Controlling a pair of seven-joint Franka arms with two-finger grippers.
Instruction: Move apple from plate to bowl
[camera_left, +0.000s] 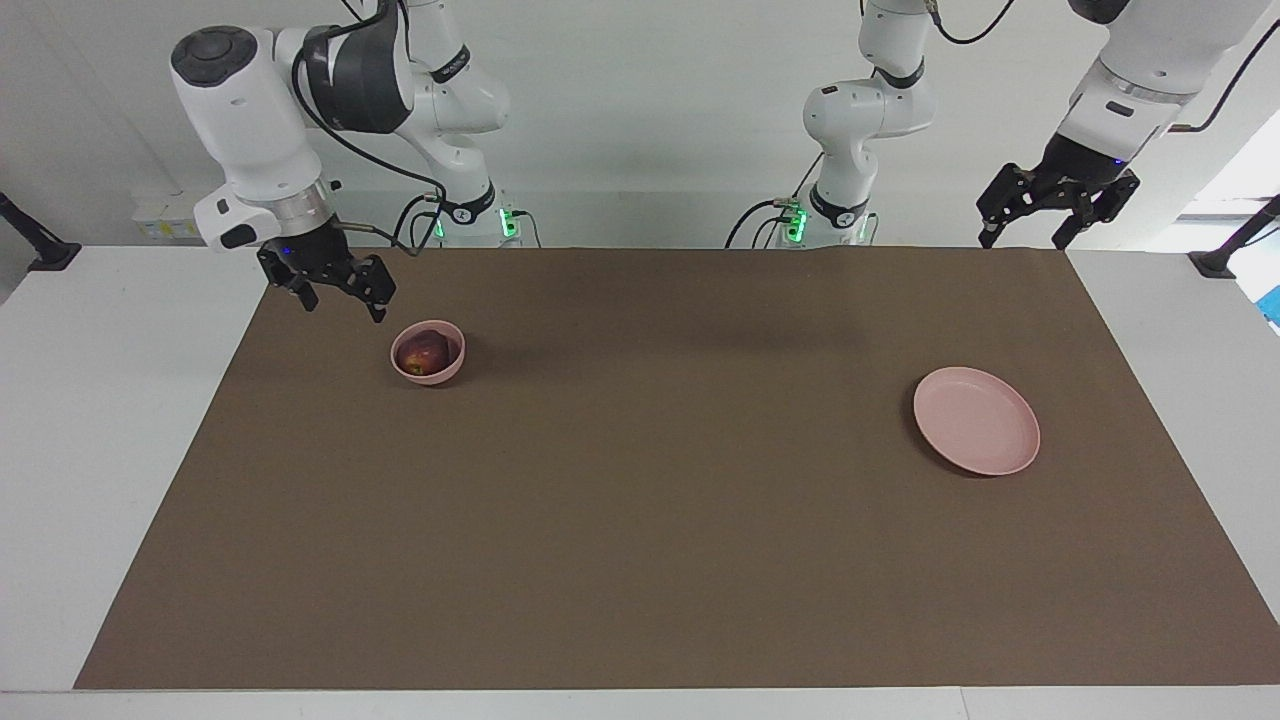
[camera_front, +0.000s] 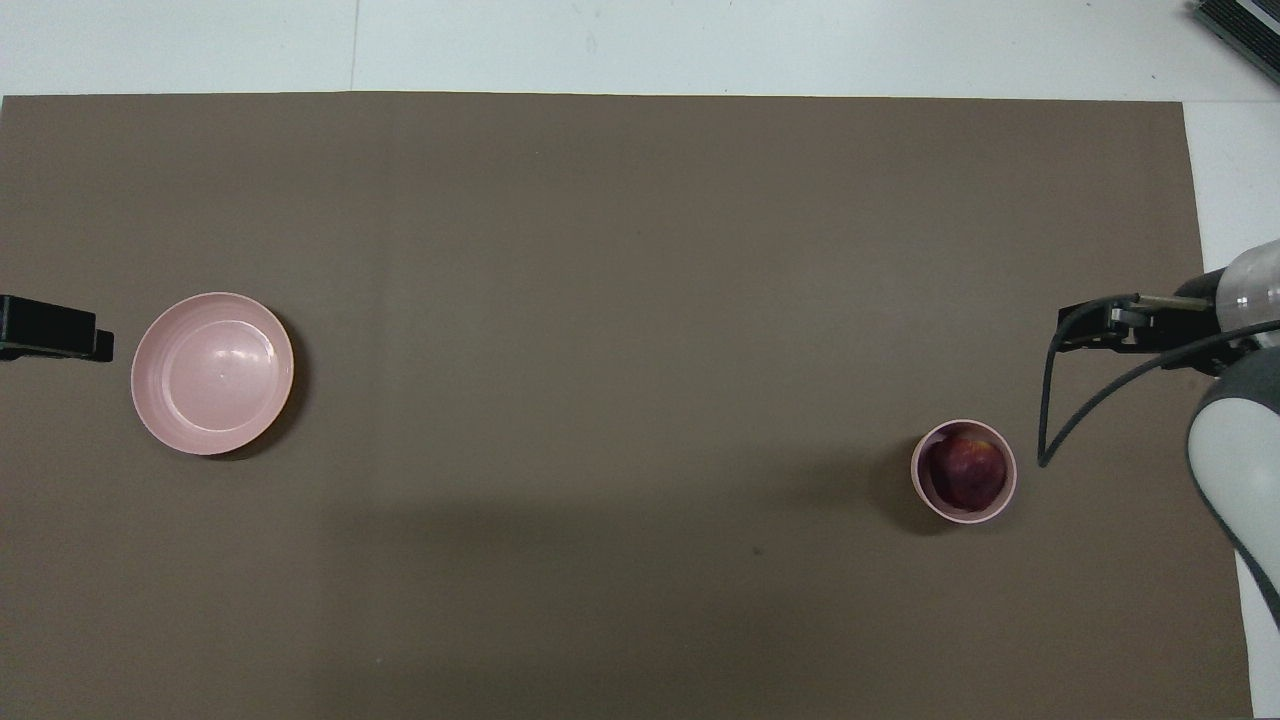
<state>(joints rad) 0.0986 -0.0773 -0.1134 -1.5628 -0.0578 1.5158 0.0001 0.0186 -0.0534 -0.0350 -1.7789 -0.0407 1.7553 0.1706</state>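
The dark red apple (camera_left: 422, 353) (camera_front: 967, 472) lies in the small pink bowl (camera_left: 431, 377) (camera_front: 964, 517), which stands toward the right arm's end of the table. Nothing lies on the flat pink plate (camera_left: 976, 420) (camera_front: 212, 373), which sits toward the left arm's end. My right gripper (camera_left: 343, 303) (camera_front: 1085, 330) hangs open and holds nothing, raised over the mat's edge beside the bowl and clear of it. My left gripper (camera_left: 1022, 238) (camera_front: 90, 340) waits open in the air over the mat's edge at the left arm's end.
A brown mat (camera_left: 640, 520) covers most of the white table. A black cable (camera_front: 1050, 420) loops down from the right wrist close to the bowl.
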